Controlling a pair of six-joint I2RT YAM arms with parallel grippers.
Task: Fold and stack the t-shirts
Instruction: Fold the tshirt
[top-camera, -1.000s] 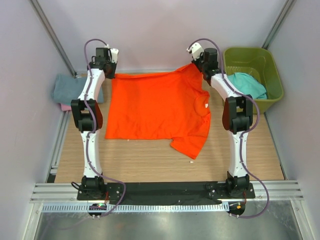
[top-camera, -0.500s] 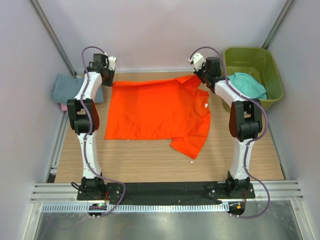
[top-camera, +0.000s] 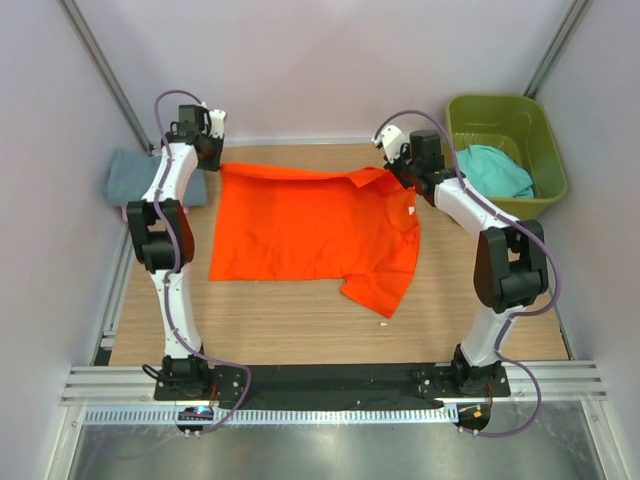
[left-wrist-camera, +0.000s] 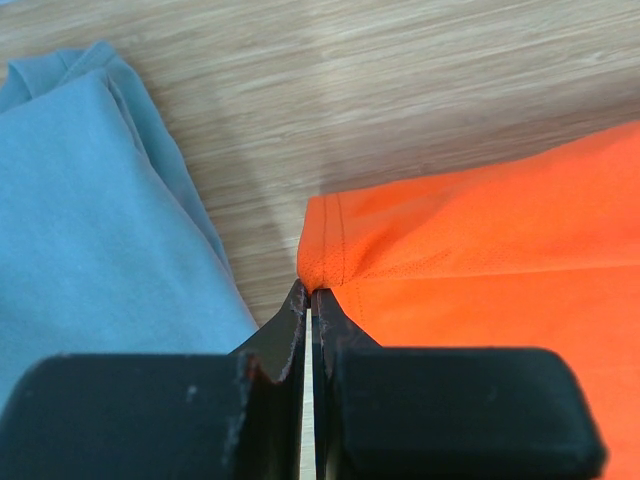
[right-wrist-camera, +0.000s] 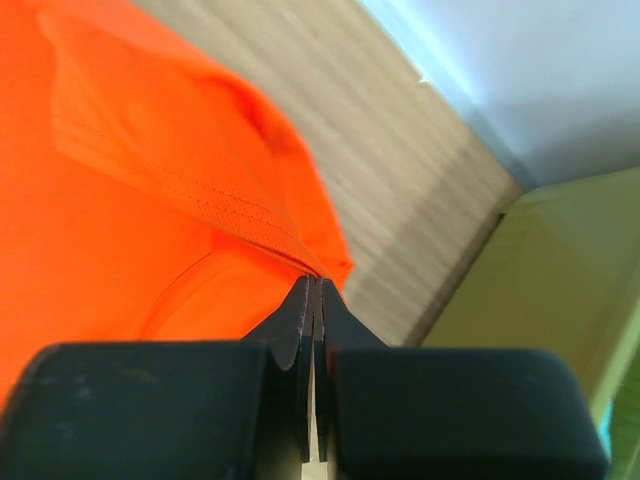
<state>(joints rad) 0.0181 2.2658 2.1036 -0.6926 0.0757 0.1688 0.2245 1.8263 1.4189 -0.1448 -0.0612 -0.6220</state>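
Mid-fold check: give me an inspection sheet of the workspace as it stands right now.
Surface: wooden table, light planks.
Job's things: orange shirt spread out, one sleeve toward the arms; grey-blue shirt folded at the left edge over a pink shirt; teal shirt in the tub.
Clutter: green tub at far right; small white speck beside the orange sleeve.
End effectors: left end effector shut on the orange shirt's far-left corner; right end effector shut on its far-right edge.
Cables: purple cables looped along both arms.
Surroundings: pale walls; metal rail at the near edge.
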